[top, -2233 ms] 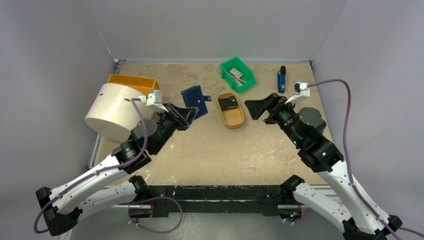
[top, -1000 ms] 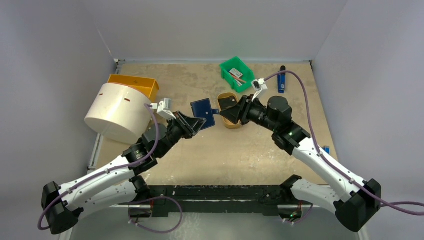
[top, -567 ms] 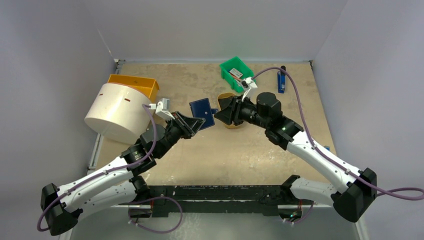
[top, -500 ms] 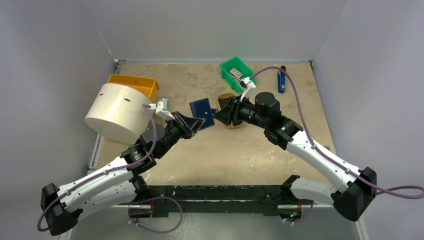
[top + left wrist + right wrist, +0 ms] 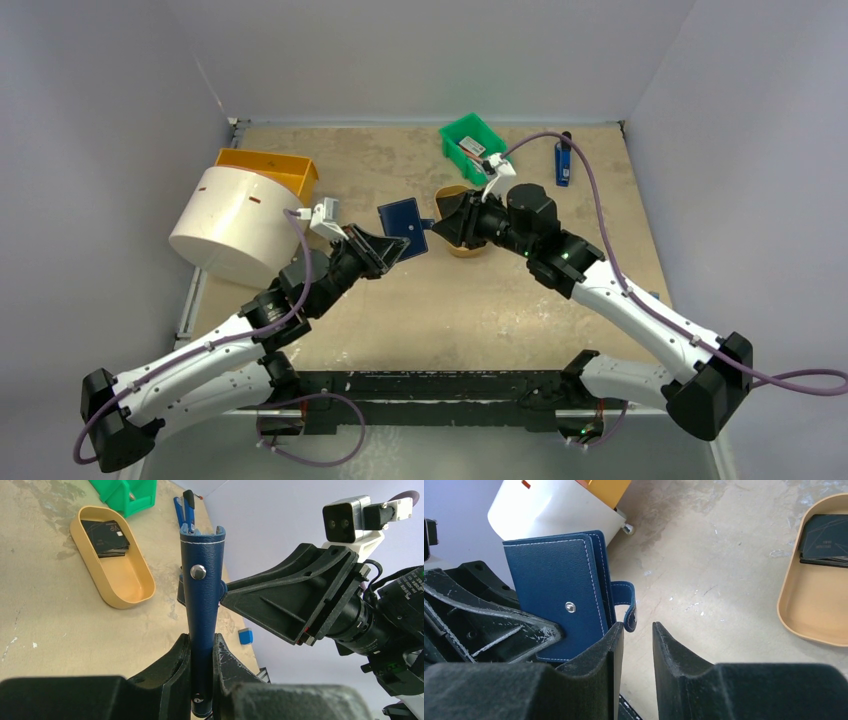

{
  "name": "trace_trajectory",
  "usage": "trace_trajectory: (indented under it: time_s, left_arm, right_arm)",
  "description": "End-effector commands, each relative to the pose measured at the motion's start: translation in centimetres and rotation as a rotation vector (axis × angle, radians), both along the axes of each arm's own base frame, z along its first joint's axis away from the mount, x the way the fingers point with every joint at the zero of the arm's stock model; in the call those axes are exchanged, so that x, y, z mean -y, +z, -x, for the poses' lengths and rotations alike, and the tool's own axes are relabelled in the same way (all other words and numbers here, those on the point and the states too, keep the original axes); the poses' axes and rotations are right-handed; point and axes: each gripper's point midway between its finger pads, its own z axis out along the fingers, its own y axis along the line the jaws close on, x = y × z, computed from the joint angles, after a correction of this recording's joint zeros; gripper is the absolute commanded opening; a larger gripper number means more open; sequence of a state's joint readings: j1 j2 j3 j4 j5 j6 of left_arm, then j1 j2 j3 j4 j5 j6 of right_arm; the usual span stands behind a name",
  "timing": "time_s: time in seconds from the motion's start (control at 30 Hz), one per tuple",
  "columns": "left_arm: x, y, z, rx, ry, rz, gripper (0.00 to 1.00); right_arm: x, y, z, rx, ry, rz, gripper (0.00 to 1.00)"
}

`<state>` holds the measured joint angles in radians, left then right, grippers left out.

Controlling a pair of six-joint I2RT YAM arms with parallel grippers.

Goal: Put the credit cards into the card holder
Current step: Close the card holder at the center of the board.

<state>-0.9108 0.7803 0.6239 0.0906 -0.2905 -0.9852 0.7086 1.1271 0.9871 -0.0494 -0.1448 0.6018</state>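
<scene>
While clamped upright in mid-air above the middle of the table, reads as a small navy-blue card holder [image 5: 204, 595]: folded nearly flat, white stitching along the edges, paler blue at the top opening, a short snap tab [image 5: 628, 605] sticking out sideways, one silver stud [image 5: 198, 571] on the face. Around it, pale grey walls [image 5: 420, 60] on three sides; below, a tan, scuffed table [image 5: 420, 310]. At far left, a big white drum [image 5: 230, 225] in front of an orange bin [image 5: 268, 167]; at the back, a green bin [image 5: 474, 148] and a blue pen-like thing [image 5: 563, 160]; just right of the card holder, a tan oval tray [image 5: 112, 582] with dark cards [image 5: 106, 535] stacked at one end. Gripped at the lower edge by the left gripper [image 5: 202, 650], fingers pressed tight on both faces. Faced from the other side by the right gripper [image 5: 636, 630], jaws parted by a narrow gap with nothing between them, tips just beside the snap tab; contact with it impossible to tell.
</scene>
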Motion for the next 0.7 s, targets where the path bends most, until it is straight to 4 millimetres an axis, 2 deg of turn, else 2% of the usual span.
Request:
trace_trajectory:
  time_s: [0.0,0.13,0.53,0.67]
  left_arm:
    - [-0.07,2.14,0.25,0.053,-0.010,0.055,0.00]
    - [-0.07,1.95,0.28,0.050,-0.012,0.052,0.00]
    - [-0.02,1.85,0.37,0.045,-0.016,0.061,0.00]
    - [0.02,1.82,0.37,0.045,-0.018,0.060,0.00]
  right_arm:
    - [0.00,2.27,-0.88,0.068,-0.030,-0.035,0.28]
    - [-0.26,2.82,-0.87,0.083,-0.020,-0.054,0.27]
    - [-0.93,2.73,-0.87,0.076,0.008,-0.058,0.29]
    - [-0.96,2.89,-0.85,0.080,0.009,-0.062,0.19]
